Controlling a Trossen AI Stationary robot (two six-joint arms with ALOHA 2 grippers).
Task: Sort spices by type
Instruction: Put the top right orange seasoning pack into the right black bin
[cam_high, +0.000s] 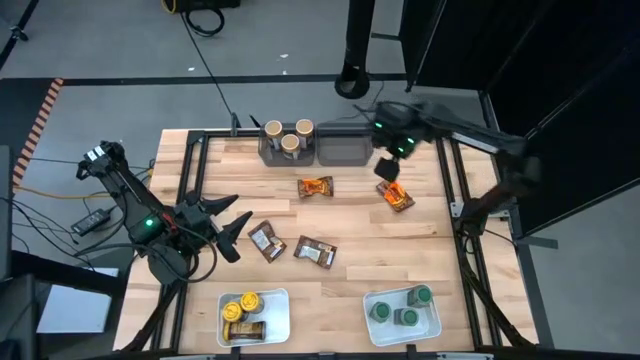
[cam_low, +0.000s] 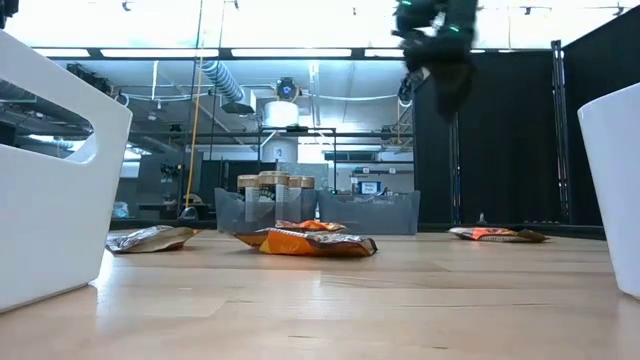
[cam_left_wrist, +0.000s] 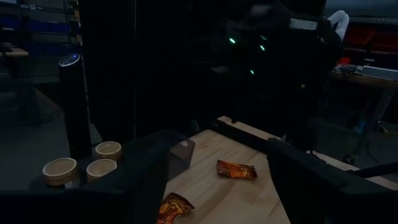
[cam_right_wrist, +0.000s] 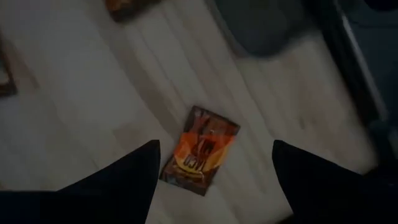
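My right gripper (cam_high: 388, 170) hangs open, high above the table's far right part (cam_low: 440, 60). Straight below it an orange packet (cam_right_wrist: 200, 151) lies flat on the wood (cam_high: 397, 196), seen between the two fingers without touching them. A second orange packet (cam_high: 315, 187) lies left of it. Two brown packets (cam_high: 266, 240) (cam_high: 315, 252) lie flat mid-table. Three tan-lidded jars (cam_high: 288, 135) stand in the left grey bin. Yellow-lidded jars (cam_high: 245, 305) and green-lidded jars (cam_high: 402, 308) stand in the two white trays. My left gripper (cam_high: 236, 212) is open at the left side, holding nothing.
The right grey bin (cam_high: 345, 150) stands at the far edge, beside the one holding the jars. Two white trays (cam_high: 285, 300) (cam_high: 435, 322) sit at the near edge. A black frame (cam_high: 195, 150) borders the table. Bare wood lies between the packets and the trays.
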